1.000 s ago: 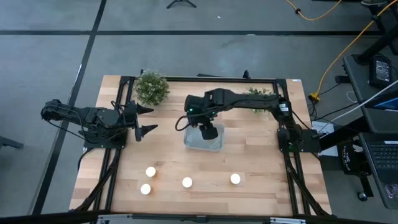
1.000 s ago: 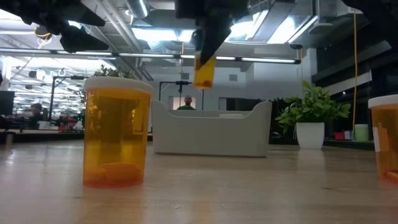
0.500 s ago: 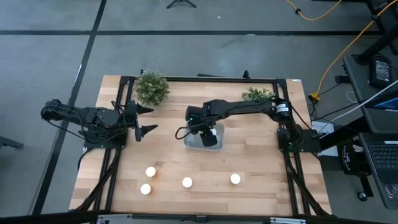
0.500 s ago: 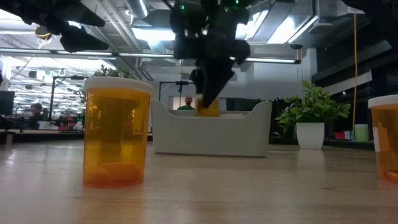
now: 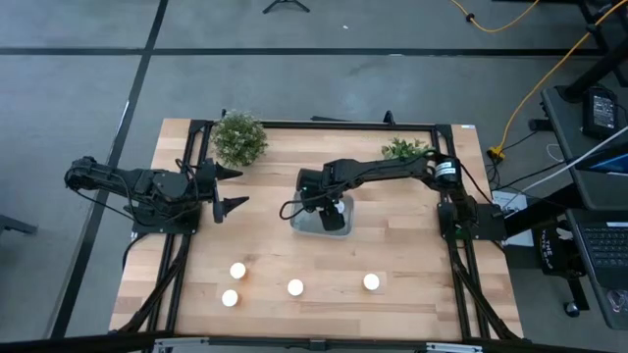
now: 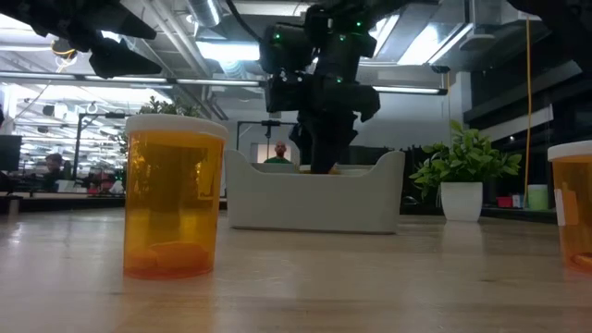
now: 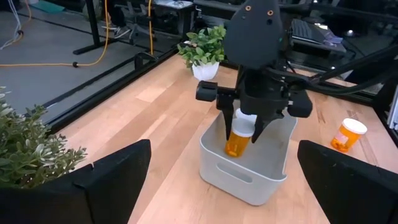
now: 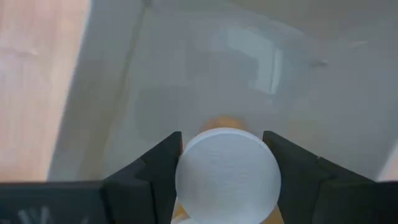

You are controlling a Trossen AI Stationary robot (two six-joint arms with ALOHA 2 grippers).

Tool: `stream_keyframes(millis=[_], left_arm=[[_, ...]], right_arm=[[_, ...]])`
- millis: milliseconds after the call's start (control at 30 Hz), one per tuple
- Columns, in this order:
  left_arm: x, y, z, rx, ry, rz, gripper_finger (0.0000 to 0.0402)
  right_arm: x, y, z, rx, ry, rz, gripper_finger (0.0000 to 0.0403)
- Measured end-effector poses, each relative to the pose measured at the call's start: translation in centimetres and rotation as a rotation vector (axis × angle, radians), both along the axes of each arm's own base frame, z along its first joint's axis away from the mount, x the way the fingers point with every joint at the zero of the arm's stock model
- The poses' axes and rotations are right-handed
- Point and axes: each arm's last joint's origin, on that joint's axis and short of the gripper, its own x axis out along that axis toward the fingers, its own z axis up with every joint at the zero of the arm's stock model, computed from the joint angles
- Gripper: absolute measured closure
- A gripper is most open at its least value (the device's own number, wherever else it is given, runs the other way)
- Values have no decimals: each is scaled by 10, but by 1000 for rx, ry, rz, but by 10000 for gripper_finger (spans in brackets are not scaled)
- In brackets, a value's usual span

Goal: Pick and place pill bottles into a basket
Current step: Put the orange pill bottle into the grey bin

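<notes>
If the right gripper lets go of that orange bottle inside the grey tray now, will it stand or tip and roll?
Probably tips: the orange pill bottle with a white cap hangs slightly tilted in the right gripper, inside the pale grey tray. It looks nearly empty, so likely light. Being cylindrical, it may roll, though the tray walls should contain it.

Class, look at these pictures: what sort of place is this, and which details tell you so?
Probably a robotics lab or workshop: a wooden table framed by two mounted arms, cables trailing across the floor, and open ceiling lights over desks behind.
</notes>
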Motion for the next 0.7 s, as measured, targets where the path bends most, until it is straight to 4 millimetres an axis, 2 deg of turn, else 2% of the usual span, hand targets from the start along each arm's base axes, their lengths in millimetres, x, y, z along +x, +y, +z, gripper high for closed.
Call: stream_keyframes(millis=[267, 700], left_arm=[[0, 0, 0, -1, 0, -2, 2], [0, 0, 0, -1, 1, -7, 2]], right_arm=[[1, -11, -1, 1, -16, -48, 200], [-1, -11, -1, -5, 12, -83, 179]])
